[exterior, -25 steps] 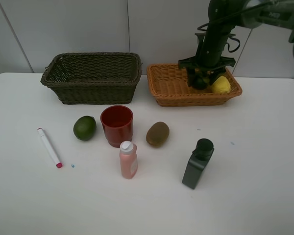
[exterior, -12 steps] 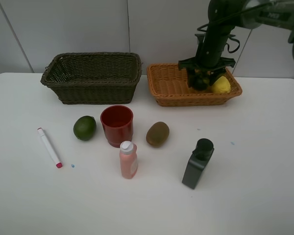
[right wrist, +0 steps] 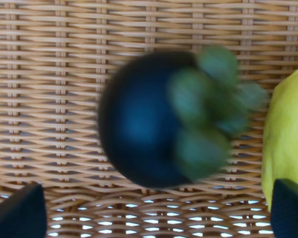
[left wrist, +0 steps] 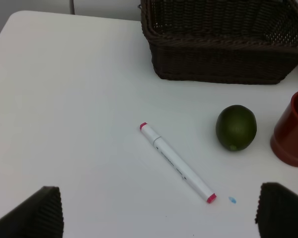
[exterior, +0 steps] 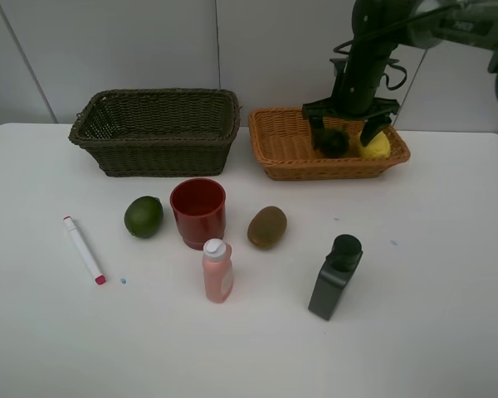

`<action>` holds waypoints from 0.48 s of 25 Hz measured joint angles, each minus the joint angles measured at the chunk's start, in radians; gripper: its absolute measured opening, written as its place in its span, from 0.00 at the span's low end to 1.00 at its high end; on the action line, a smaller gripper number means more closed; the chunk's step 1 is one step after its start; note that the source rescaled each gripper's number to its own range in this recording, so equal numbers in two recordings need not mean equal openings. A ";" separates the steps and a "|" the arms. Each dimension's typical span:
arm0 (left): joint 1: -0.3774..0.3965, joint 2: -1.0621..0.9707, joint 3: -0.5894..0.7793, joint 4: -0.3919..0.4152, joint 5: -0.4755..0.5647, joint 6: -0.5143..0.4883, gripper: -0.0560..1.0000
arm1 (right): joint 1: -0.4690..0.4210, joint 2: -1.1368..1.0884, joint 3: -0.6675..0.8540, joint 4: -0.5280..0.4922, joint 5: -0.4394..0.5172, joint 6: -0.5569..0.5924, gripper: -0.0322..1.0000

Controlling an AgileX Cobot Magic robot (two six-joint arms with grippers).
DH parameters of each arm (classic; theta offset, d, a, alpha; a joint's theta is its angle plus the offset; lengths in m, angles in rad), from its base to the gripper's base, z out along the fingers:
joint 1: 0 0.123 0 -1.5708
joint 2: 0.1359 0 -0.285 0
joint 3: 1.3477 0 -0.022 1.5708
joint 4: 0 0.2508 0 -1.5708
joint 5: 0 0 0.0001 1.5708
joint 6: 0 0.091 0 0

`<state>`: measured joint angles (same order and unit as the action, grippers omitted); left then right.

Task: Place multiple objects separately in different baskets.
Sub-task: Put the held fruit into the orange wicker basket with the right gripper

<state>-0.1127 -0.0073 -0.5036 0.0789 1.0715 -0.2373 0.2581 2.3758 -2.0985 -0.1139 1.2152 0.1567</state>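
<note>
2 fruits lie in the tan basket [exterior: 290, 170], which stands at the far edge of the tabletop [exterior: 448, 274] toward its right corner. They are the dark round fruit [exterior: 333, 143] and, just beside it, the lemon [exterior: 377, 146].

The nearest risk is in that basket. In the right wrist view the dark fruit [right wrist: 149, 119] is blurred, so it may not have settled. If so, it could roll against the lemon [right wrist: 288, 144]. 1 finger of the right gripper [exterior: 343, 135] stands close to the lemon, though I cannot tell if it touches. A crooked lift could drag or knock either fruit.

6 things wait on the tabletop. The lime [exterior: 144, 216] and kiwi [exterior: 267, 227] are round and could slip from a grip or roll toward the near edge. The black bottle [exterior: 335, 277] and pink bottle [exterior: 217, 270] stand upright and could topple under an off-centre grip. The red cup [exterior: 198, 212] sits close between lime and kiwi and could get bumped. The thin marker [exterior: 84, 249] lies flat near the left edge and will be hard to pinch. A mix-up with the dark basket [exterior: 153, 153], at the far edge toward the left corner, would spoil the sorting.

The right gripper's fingers [right wrist: 17, 213] are spread wide, 1 on each side of the dark fruit, holding nothing. The left gripper [left wrist: 159, 218] is tilted toward the marker from off to the side with its fingers [left wrist: 37, 213] equally wide apart, empty and touching nothing.
</note>
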 joint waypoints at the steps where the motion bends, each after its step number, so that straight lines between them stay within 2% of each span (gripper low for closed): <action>1: 0.000 0.000 0.000 0.000 0.000 0.000 1.00 | 0.000 0.000 0.000 0.000 0.000 0.000 1.00; 12: 0.000 0.000 0.000 0.000 0.000 0.000 1.00 | 0.000 0.000 0.000 0.001 0.000 0.000 1.00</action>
<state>-0.1127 -0.0073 -0.5036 0.0789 1.0715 -0.2373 0.2581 2.3758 -2.0985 -0.1130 1.2155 0.1567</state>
